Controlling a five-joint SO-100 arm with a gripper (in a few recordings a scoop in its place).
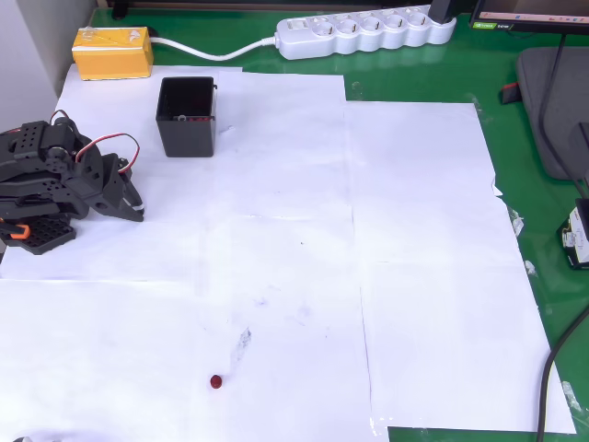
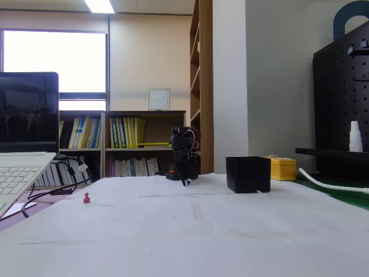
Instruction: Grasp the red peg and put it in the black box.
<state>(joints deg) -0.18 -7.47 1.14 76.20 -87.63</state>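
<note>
The red peg stands alone on the white paper near the front edge in the overhead view; in the fixed view the red peg is at the left. The black box stands upright at the back left, open side up, and appears as the black box right of centre in the fixed view. My gripper rests folded at the left edge, just below the box and far from the peg. Its fingers look shut with nothing between them. In the fixed view the gripper points down at the paper.
A yellow block lies behind the box, with a white power strip along the back edge. Green mat borders the paper on the right. A laptop and cables sit left in the fixed view.
</note>
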